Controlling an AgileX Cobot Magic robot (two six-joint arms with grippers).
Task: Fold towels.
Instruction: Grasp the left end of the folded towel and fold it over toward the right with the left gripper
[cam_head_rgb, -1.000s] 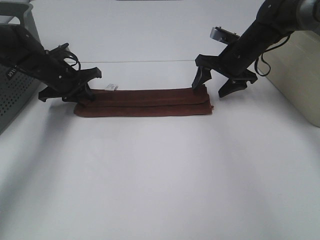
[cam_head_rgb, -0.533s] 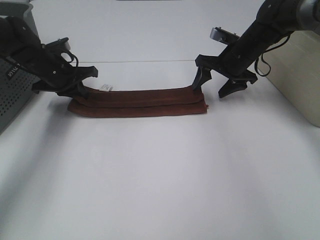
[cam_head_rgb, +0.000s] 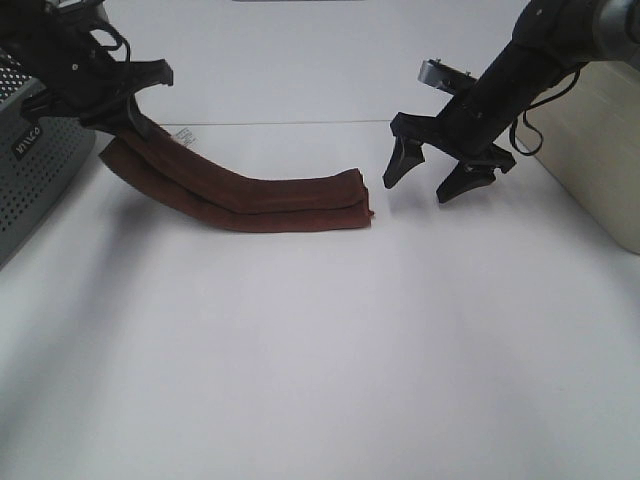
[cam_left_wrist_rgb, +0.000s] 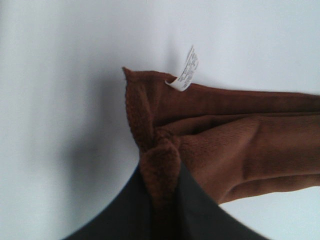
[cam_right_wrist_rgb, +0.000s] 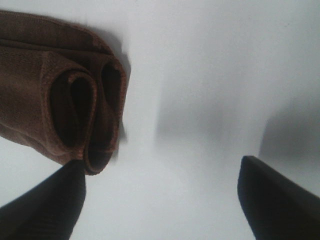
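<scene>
Table (cam_head_rgb: 320, 350): white and flat, it carried the towel's right part. Both arms worked over its far half.

Towel (cam_head_rgb: 270, 195): rust-brown, folded lengthwise into a long narrow strip. A second earlier it lay flat along its whole length. Now its left end was lifted off the table and drawn toward the far left, so the strip sloped down to a right part still lying flat. The right end had slid leftward and sat near the right gripper but apart from it. The right wrist view showed that end (cam_right_wrist_rgb: 45, 85) as rolled layers with open loops.

Beige container (cam_head_rgb: 600, 150): at the right edge behind the right arm, unmoved.

Grey perforated crate (cam_head_rgb: 40, 170): at the left edge, just beside the raised end of the towel, unmoved.

Right gripper (cam_head_rgb: 415, 190): jaws spread wide and holding nothing. It hung low over the table in the same spot as before. Earlier one finger stood at the towel's end, but now the cloth had pulled clear of it (cam_right_wrist_rgb: 160, 167).

Left gripper (cam_head_rgb: 125, 112): pressed together on the towel's left end, with cloth bunched between its fingers (cam_left_wrist_rgb: 162, 210). It had risen from table level and moved up to the far left.

Tag (cam_left_wrist_rgb: 186, 72): small and white, it stuck out from the long upper edge near the pinched end and had risen with it (cam_head_rgb: 185, 133).
</scene>
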